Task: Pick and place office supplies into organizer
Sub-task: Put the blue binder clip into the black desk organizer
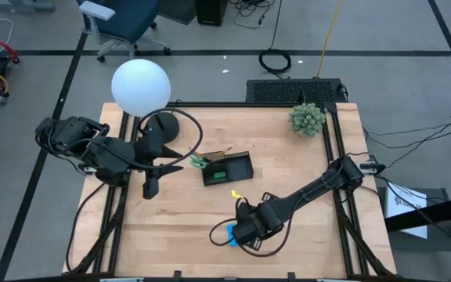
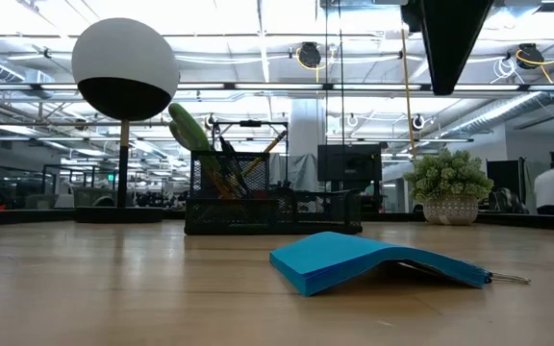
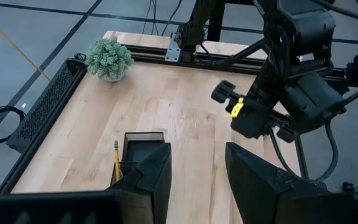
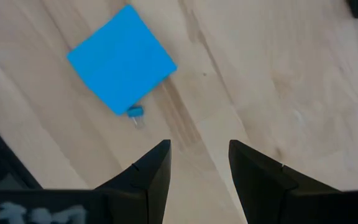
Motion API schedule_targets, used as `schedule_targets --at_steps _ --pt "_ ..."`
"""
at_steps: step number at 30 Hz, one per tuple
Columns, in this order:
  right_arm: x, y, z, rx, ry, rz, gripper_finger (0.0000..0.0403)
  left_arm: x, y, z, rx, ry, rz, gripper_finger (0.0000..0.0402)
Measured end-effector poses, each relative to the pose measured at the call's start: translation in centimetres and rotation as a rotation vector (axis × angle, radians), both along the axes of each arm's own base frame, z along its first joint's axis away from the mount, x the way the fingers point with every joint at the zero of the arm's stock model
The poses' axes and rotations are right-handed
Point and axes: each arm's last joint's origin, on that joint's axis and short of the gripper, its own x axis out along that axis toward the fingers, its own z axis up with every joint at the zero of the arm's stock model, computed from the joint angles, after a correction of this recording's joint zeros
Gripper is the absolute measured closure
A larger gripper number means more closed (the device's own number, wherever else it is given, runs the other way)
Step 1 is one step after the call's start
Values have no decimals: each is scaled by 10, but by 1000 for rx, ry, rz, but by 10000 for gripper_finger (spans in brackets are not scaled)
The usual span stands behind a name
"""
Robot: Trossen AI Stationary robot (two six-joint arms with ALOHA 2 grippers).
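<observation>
The blue note pad (image 4: 122, 59) lies flat on the wooden table near its front edge, bowed up a little in the middle (image 2: 373, 261). A small blue clip (image 4: 135, 113) sits at one corner of the pad. My right gripper (image 4: 197, 158) hangs above the table just beside the pad (image 1: 230, 235), pointing down, open, with bare wood between its fingers. The black organizer (image 1: 227, 168) stands mid-table with pencils and green-handled scissors (image 1: 198, 162) in it. My left gripper (image 3: 197, 168) waits open, raised at the table's left, facing the organizer (image 3: 138, 146).
A lamp with a white globe (image 1: 140, 84) and a round black base (image 1: 163, 129) stands at the far left. A fuzzy green plant (image 1: 307, 119) sits at the far right. Bare wood (image 1: 171, 235) lies along the near edge to the pad's left.
</observation>
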Motion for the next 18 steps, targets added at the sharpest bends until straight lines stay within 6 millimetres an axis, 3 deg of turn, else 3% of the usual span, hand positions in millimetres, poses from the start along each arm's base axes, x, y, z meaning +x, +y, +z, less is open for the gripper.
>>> schedule_targets --at_steps 13,18 --pt "7 19 1 55 -144 162 252 0 0 0 0 0 0 256" --pt "9 21 -13 69 -161 166 252 0 0 0 0 0 0 256"
